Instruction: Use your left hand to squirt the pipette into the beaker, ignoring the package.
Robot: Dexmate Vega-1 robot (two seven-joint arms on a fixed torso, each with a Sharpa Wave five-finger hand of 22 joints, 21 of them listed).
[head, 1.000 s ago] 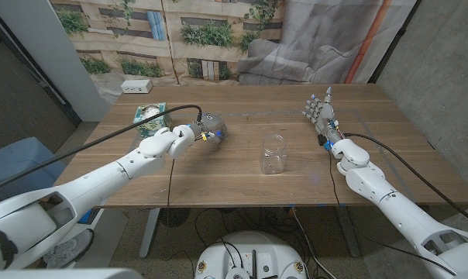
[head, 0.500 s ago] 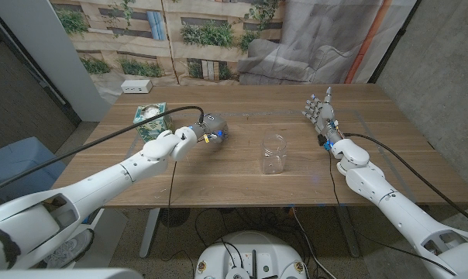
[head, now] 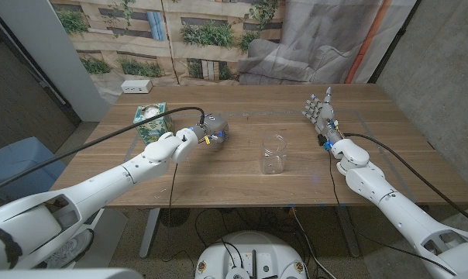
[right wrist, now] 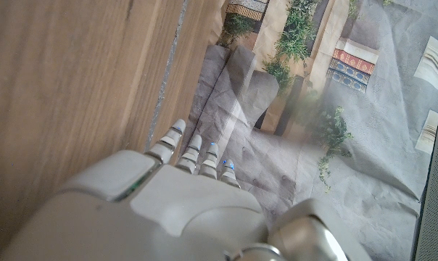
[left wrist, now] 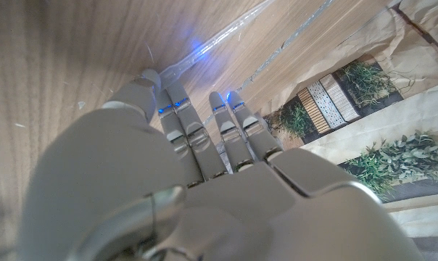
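Note:
My left hand [head: 210,127] hovers over the table's left middle with its thumb and fingertips closing on a clear pipette. In the left wrist view its fingertips [left wrist: 150,77] are at one end of the pipette [left wrist: 226,32] lying on the wood; whether they hold it firmly yet I cannot tell. The empty glass beaker [head: 273,153] stands upright in the middle of the table, to the right of that hand. My right hand [head: 321,115] stands upright at the right side, fingers spread and empty.
A green and white package [head: 150,120] lies at the left, just behind my left forearm. A white power strip [head: 136,87] sits at the far left corner. The table's far edge [head: 242,87] borders a printed backdrop.
My left hand has crept a little farther forward and to the right. The beaker and my right hand have not moved.

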